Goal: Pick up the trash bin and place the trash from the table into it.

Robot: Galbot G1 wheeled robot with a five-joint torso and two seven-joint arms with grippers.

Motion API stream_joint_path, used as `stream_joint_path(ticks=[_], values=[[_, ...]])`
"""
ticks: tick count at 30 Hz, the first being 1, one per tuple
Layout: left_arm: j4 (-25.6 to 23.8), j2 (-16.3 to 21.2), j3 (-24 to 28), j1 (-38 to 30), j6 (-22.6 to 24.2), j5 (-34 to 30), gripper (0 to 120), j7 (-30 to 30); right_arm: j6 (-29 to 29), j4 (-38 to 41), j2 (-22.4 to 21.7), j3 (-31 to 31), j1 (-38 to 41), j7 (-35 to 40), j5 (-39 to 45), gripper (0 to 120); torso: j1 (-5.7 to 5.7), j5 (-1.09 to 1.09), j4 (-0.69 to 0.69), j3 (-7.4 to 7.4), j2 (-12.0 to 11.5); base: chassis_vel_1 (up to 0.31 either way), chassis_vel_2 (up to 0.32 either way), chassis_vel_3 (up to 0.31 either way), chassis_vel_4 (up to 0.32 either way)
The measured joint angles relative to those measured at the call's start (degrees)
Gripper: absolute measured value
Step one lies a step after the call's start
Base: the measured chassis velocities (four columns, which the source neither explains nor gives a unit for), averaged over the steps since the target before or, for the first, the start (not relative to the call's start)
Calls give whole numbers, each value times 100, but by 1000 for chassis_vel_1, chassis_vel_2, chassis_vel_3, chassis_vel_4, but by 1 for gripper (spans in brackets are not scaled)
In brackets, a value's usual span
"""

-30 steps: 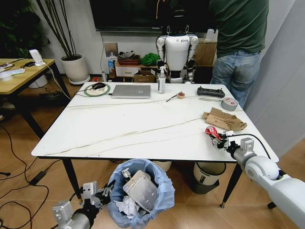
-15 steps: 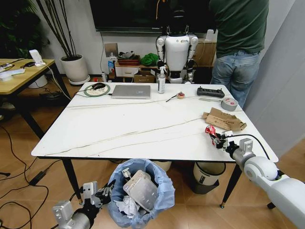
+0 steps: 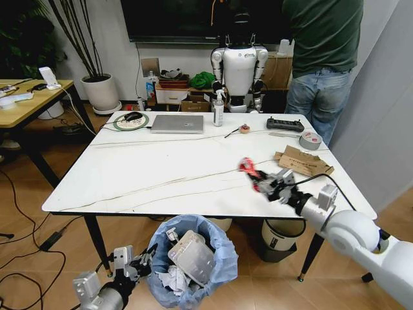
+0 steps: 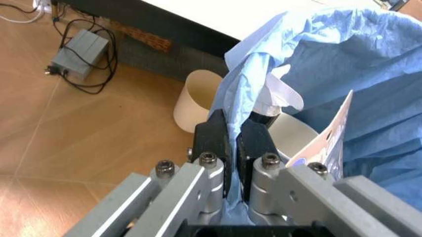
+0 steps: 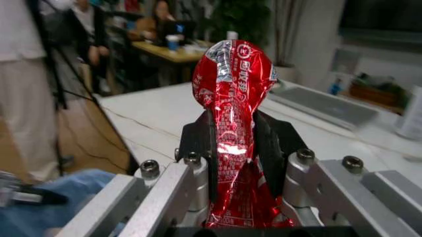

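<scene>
Red packet (image 5: 232, 128) pinched in right claw (image 3: 260, 183) (above table (image 3: 161, 174)).

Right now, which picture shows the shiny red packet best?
The right wrist view: the red packet sits up close, pinched upright in the right gripper, printing showing. In the head view the same packet is a small red scrap above the table. The left wrist view looks at the trash bin instead.

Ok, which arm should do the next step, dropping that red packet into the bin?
Right. Its gripper already grips the red packet above the table; the left gripper is busy holding the trash bin.
</scene>
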Motion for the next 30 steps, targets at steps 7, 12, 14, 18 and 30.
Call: stream_joint_path(ticks=[7, 12, 14, 18, 30], values=[[-17, -5, 76, -32, 19, 1, 0, 2, 688, 426, -82, -402, -12, -836, -75, 17, 0, 0, -1, 0, 0, 0, 0, 0, 0], [16, 5, 177, -62, 25, -9, 0, 34, 975, 358, -49, -711, 0, -1172, -355, 17, 0, 0, -1, 0, 0, 0, 0, 0, 0], [54, 30, 225, -91, 25, -23, 0, 55, 1043, 303, 0, -814, -1, -1213, -456, 17, 0, 2, -1, 0, 0, 0, 0, 0, 0], [153, 98, 335, -214, 19, -98, 0, 90, 1226, 155, 77, -900, -47, -1274, -662, 17, 0, 1, 0, 0, 0, 0, 0, 0, 0], [385, 362, 630, -761, -3, -451, 0, 145, 1329, 134, 48, -853, -182, -1010, -739, 17, 1, 0, -1, 0, 0, 0, 0, 0, 0]])
